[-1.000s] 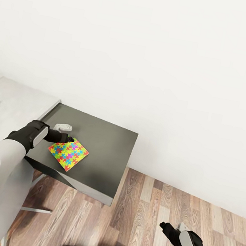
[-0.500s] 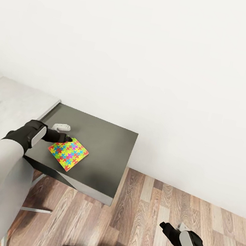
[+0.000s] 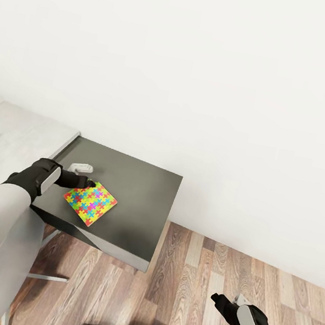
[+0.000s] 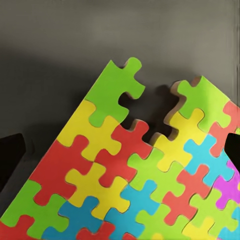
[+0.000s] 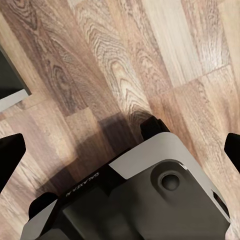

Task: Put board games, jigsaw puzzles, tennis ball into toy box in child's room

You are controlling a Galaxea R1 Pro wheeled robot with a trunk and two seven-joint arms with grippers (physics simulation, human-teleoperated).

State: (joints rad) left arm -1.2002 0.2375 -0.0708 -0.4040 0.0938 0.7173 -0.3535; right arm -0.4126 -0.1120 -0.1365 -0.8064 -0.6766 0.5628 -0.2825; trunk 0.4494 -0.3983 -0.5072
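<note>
Jigsaw puzzle (image 3: pixel 90 202), a thin multicoloured square of interlocking pieces, lies flat on the dark grey side desk (image 3: pixel 134 200). Left gripper (image 3: pixel 90 183), fingers spread wide, straddles its far corner; flat stock may slip the pinch.

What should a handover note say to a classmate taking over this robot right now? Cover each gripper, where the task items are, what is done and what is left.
Left gripper: open, at the far corner of the jigsaw puzzle, fingers straddling that corner in the left wrist view; nothing gripped yet.
Right gripper: idle over the wood floor, holding nothing; its fingers look spread.
Items: the puzzle lies flat on the dark grey side desk.
Done: nothing visibly packed.
Left: grip this puzzle, carry it to the toy box, then collect the other toys.
</note>
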